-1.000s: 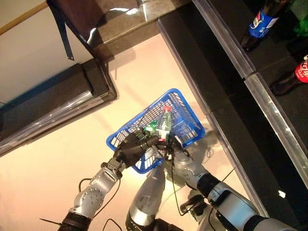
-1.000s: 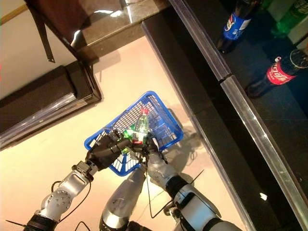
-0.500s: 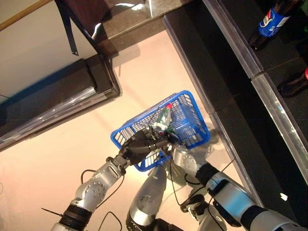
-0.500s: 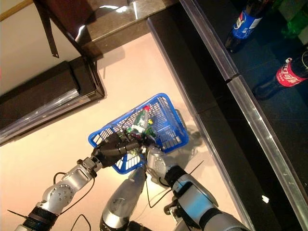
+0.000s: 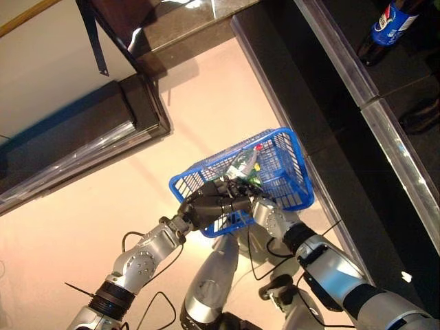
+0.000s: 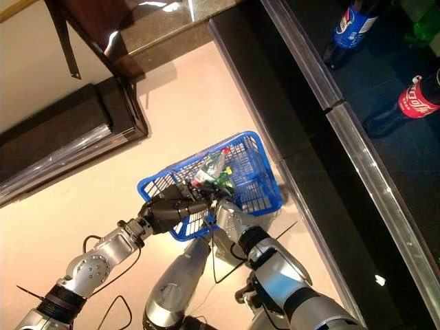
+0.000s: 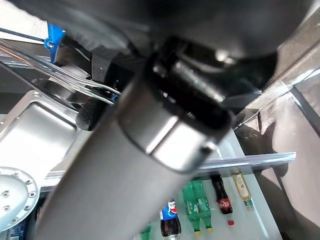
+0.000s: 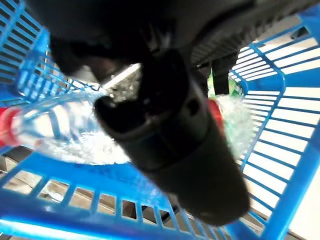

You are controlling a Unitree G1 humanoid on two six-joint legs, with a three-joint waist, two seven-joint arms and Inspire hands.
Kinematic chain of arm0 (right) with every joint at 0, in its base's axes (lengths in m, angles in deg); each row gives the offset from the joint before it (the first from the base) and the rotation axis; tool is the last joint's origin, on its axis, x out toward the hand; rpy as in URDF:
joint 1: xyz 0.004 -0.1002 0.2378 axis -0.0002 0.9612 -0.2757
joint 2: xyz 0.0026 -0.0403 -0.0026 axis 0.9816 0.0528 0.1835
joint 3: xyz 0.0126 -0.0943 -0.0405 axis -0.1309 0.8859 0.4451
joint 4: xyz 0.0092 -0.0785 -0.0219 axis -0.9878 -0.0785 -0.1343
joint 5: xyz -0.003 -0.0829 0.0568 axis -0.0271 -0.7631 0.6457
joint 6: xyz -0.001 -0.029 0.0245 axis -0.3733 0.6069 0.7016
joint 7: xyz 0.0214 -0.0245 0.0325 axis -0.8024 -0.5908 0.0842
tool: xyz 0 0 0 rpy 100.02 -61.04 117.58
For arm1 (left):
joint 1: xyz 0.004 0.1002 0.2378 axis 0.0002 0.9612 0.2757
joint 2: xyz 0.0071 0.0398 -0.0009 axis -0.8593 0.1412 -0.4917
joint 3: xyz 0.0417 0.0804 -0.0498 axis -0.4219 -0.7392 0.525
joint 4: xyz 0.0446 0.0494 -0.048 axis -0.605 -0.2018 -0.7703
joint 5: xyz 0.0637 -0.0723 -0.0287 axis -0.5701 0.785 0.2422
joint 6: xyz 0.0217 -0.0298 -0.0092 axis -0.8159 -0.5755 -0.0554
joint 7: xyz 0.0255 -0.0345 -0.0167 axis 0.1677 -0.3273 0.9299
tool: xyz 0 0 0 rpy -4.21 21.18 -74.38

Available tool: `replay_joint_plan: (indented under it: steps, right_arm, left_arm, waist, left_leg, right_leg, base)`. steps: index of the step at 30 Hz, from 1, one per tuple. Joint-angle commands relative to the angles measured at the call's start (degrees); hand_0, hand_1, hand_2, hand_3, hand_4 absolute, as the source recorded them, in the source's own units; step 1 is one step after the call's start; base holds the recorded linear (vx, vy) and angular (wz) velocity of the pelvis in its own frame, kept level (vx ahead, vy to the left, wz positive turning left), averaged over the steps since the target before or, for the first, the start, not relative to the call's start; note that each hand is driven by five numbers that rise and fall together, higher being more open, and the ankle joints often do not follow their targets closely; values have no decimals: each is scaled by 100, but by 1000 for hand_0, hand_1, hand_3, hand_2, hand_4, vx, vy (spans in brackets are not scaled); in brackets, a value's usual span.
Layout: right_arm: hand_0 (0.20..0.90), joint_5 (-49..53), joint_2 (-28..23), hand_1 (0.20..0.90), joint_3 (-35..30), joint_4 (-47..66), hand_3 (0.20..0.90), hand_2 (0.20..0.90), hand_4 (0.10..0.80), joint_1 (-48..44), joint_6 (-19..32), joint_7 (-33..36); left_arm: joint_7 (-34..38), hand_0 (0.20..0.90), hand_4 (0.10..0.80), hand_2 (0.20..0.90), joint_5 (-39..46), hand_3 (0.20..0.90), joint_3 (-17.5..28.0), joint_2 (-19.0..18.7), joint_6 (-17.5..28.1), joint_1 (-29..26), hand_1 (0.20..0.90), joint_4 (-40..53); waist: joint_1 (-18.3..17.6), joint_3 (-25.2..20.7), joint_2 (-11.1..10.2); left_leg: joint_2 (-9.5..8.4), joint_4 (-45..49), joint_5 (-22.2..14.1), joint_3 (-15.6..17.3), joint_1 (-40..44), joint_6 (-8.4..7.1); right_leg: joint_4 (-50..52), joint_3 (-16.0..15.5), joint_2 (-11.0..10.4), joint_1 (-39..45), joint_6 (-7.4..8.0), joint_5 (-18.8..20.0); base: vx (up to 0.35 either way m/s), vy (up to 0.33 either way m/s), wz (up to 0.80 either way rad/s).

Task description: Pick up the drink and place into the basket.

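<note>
Since a moment ago, drink [image 5: 244, 163] tipped from upright to lying inside the basket [image 5: 292, 180], right hand [image 5: 263, 210] at its lower end, open or closed cannot tell, left hand [image 5: 206, 204] gripping the basket rim; placing step, next needing full release and withdrawal.

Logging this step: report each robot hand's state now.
Left robot hand: shut on the basket.
Right robot hand: cannot tell; it is at the bottle.

Some legible brand logos. Dark bottle with blue label [image 6: 355, 18] and dark bottle with red label [image 6: 414, 100] on the black shelf carry Pepsi and Coca-Cola logos. Clear plastic bottle with red and white label [image 5: 242, 165] in the blue plastic basket [image 5: 292, 180]: label unreadable.
</note>
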Motion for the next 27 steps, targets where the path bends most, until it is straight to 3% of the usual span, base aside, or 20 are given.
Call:
replay_joint_plan:
  steps: [1,13,19,23,25,27]
  right_arm:
    - [900,405,711,900,-62,586,900,900,800,-1287,531,-693]
    - [900,557,548,900,-104,1125,900,900,800,-1126,887,-520]
    - [900,370,138,900,-216,1470,900,900,800,-945,1007,-411]
    - [900,256,-199,900,-315,2199,900,900,800,-479,1047,-373]
    - [900,71,-440,900,-434,2934,900,900,800,94,1041,-305]
    - [900,-100,-505,900,-472,3259,900,900,800,451,971,-279]
  left_arm:
    - [-1395,300,100,300,932,200,-400,760,489,-670,300,2186]
    - [-1474,300,100,300,1105,200,-271,735,393,-509,300,2147]
    - [-1622,300,100,300,1070,200,-112,686,407,-294,300,2118]
    - [-1626,300,100,300,916,200,113,574,676,-55,300,2155]
    - [-1630,300,100,300,723,200,356,481,1224,126,300,2220]
    - [-1642,300,100,300,763,200,537,470,1382,247,300,2238]
  waist:
    - [-47,-128,177]
    - [-98,-128,118]
    - [-176,-128,77]
    - [-303,-128,-20]
    - [-429,-128,-87]
    - [-491,-128,-126]
  left_leg:
    - [69,229,-321,523,126,420]
    - [118,236,-339,619,101,421]
    - [152,228,-360,712,138,411]
    - [221,200,-375,775,167,390]
    - [294,123,-232,854,129,426]
    - [330,81,-228,889,184,418]
  right_leg:
    - [-220,94,-106,-281,-190,1189]
    - [-185,79,-120,-352,-181,1186]
    - [-235,79,-130,-340,-176,1228]
    - [-343,151,-83,-334,-158,1277]
    - [-508,163,-13,-373,-225,1431]
    - [-581,198,26,-333,-226,1445]
  base:
    - [0,0,0]
    - [0,0,0]
    - [0,0,0]
    - [-22,-13,-5]
    - [-125,5,-8]
    - [-67,-5,-20]
